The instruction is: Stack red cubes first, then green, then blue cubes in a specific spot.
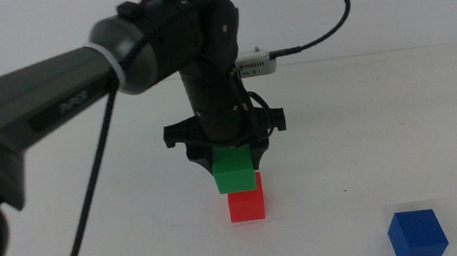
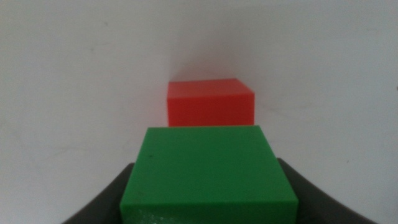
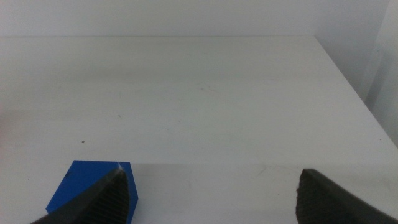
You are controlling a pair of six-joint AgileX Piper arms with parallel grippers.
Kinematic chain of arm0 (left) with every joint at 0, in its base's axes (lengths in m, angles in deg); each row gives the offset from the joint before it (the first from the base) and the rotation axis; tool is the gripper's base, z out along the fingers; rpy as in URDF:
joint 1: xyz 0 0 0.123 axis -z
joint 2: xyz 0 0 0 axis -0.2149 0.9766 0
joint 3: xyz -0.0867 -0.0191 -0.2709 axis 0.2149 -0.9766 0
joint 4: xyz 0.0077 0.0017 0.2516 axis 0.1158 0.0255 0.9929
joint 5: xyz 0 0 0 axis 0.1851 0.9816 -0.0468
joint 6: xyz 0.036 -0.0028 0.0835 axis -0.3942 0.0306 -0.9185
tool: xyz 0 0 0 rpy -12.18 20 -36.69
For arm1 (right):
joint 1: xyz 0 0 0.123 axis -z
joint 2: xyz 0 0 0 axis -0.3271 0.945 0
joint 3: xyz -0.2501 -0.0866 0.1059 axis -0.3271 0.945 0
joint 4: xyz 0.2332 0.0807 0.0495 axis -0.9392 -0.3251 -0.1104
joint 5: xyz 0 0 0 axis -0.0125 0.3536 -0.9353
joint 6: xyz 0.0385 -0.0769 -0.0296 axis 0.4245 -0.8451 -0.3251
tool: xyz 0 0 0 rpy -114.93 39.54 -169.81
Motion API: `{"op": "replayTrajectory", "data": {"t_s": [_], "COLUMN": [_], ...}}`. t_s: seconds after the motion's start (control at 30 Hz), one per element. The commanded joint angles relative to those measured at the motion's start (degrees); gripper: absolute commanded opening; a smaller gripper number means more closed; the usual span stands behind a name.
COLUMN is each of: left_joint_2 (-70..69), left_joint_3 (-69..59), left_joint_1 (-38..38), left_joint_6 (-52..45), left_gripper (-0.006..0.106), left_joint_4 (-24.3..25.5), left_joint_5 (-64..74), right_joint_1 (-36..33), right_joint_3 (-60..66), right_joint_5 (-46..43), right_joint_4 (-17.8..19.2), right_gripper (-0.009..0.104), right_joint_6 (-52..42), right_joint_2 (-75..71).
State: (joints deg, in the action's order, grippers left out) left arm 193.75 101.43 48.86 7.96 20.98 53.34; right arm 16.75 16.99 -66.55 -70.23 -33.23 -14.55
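The left gripper (image 1: pixel 232 157), at the end of a dark arm reaching in over the white counter (image 1: pixel 402 105), has its fingers (image 2: pixel 102 202) clamped on the sides of the green cube (image 1: pixel 235 170). That cube sits directly above the red cube (image 1: pixel 247 205), its lower edge at the red cube's top face and its body shifted slightly to one side, overhanging; whether the two actually touch cannot be told. The red cube stands on the bare counter near the middle of the scene. In the left wrist view the green cube (image 2: pixel 208 174) fills the space between the fingers, with the red cube (image 2: pixel 210 102) just beyond it. The blue cube (image 1: pixel 419 235) rests on the counter well apart from the red cube, toward the near right. The right gripper (image 3: pixel 211 199) is held well back from the blue cube (image 3: pixel 87 190), fingers (image 3: pixel 329 199) spread wide and holding nothing.
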Motion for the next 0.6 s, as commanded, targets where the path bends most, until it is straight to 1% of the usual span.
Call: {"op": "replayTrajectory", "data": {"t_s": [0.0, 0.57], "left_joint_2": [-2.13, -0.17], "left_joint_3": [2.91, 3.40], "left_joint_1": [0.57, 0.74], "left_joint_6": [0.74, -0.98], "left_gripper": [-0.002, -0.002], "left_joint_4": [0.16, 0.48], "left_joint_5": [5.33, -0.71], "right_joint_1": [0.29, 0.29], "right_joint_3": [-1.02, -1.02], "right_joint_5": [-4.09, -4.09], "right_joint_4": [0.54, 0.54], "right_gripper": [0.080, 0.080], "right_joint_6": [-0.59, -0.59], "right_joint_2": [-1.31, -1.31]}}
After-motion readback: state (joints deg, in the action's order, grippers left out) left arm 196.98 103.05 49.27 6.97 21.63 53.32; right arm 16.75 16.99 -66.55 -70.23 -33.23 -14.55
